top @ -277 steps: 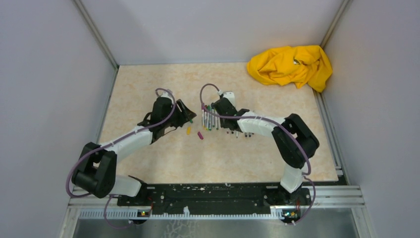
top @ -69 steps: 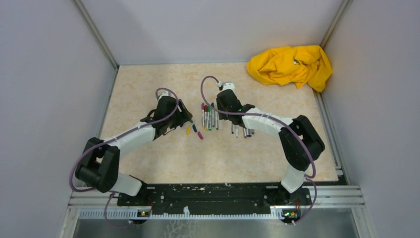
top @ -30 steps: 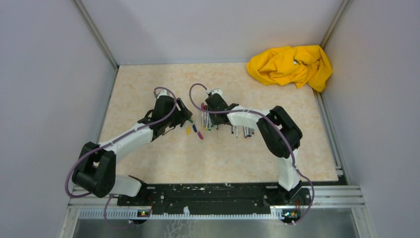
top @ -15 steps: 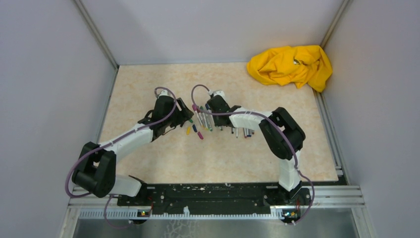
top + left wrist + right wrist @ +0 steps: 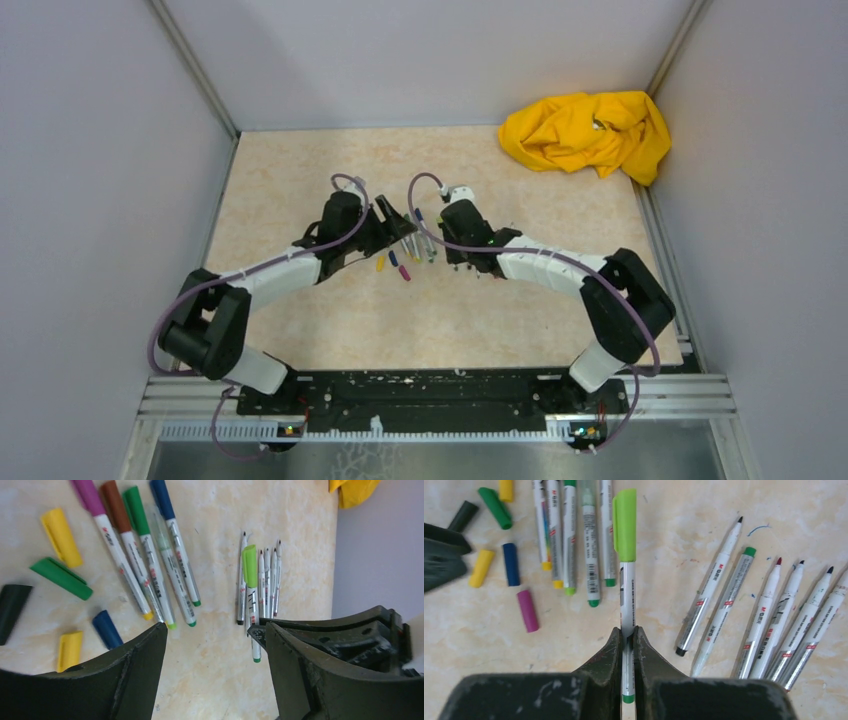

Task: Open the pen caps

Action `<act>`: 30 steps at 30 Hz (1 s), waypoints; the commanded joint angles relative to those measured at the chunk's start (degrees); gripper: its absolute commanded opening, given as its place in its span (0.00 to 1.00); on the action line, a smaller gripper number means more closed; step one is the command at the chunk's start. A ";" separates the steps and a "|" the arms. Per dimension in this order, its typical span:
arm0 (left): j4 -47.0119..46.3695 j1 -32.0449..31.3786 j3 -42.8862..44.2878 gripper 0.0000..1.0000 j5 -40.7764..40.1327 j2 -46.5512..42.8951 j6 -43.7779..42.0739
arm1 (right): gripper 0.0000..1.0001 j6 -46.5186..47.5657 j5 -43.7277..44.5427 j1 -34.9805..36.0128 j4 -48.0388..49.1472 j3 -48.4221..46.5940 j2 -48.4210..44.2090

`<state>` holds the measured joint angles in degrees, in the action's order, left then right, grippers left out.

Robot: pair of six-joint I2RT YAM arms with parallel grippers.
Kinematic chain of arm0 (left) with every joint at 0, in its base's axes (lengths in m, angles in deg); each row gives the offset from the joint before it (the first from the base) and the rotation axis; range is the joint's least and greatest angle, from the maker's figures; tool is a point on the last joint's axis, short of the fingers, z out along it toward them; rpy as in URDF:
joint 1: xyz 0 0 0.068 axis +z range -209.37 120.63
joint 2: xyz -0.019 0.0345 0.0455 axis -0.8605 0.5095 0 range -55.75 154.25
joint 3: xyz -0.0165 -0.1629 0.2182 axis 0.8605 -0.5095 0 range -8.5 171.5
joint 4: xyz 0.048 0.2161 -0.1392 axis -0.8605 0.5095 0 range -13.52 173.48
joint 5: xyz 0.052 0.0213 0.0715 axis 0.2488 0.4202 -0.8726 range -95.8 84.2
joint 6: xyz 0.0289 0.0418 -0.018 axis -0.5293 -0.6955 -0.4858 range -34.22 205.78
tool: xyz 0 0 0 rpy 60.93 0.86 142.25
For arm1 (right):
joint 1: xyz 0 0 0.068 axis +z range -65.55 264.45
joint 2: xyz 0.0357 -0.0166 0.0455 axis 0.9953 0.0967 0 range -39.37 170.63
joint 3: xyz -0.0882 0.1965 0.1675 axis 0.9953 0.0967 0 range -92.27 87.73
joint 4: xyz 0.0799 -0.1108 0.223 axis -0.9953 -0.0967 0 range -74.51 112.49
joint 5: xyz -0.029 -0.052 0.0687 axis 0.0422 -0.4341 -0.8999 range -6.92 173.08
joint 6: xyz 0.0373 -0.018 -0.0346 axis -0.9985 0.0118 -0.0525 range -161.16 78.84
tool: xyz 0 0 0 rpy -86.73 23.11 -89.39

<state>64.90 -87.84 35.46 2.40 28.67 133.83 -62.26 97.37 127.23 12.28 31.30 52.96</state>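
Beige marbled tabletop point(image 5: 300, 170) fills my overhead view, with both arms reaching in toward its middle.

Furthest left is the left gripper point(image 5: 215, 627), which hangs over the table with its jaws wide apart. On its own camera, the loose stubby plastic caps point(image 5: 61, 537) lie in the left part of the frame, outside the left finger: yellow, green, black, blue and a second yellow. Next to them a row of capped grey-white pens point(image 5: 131, 555) slants down from the upper left. Their coloured tail ends stop just above the left fingertip.

Further right, the right gripper point(image 5: 627, 632) is clamped tight on the barrel of a thin grey-white marker pen point(image 5: 627, 595). On the right wrist camera this pen runs straight up the centre of the frame. Its green tail end shows low down between the fingers. Its lime-green plastic cap point(image 5: 624, 525) is on the pen at upper centre, well beyond the fingertips.

From the left wrist camera the same cap sits right of centre. It is above the open gap, nearer the right finger, and touches neither finger.

To the right of the held pen, a fan of uncapped pens point(image 5: 769, 610) lies with bare tips toward the upper right. A crumpled yellow cloth point(image 5: 588, 130) sits in the upper right corner of the overhead view.
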 commanded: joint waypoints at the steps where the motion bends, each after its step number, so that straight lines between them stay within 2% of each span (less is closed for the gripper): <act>1: -5.06 -2.38 0.94 0.78 4.20 3.24 3.16 | 0.00 -2.39 -2.90 2.24 3.96 1.32 -5.82; 10: -7.57 -4.57 2.61 0.78 3.85 6.67 7.76 | 0.00 -5.18 -4.61 5.97 5.02 3.48 -10.59; 21: -9.25 -4.86 1.78 0.75 2.34 6.85 11.06 | 0.00 -7.08 -5.59 8.64 7.87 7.35 -13.65; 24: -10.04 -5.08 1.37 0.70 2.49 7.14 11.64 | 0.00 -7.39 -5.58 8.97 8.36 8.07 -14.36; 30: -11.54 -5.24 0.65 0.53 3.20 7.22 12.15 | 0.00 -7.78 -5.91 9.35 9.04 8.19 -14.28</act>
<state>56.44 -92.67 36.05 5.33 35.12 145.02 -69.06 91.93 135.80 17.63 39.78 40.94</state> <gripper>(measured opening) 0.560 0.026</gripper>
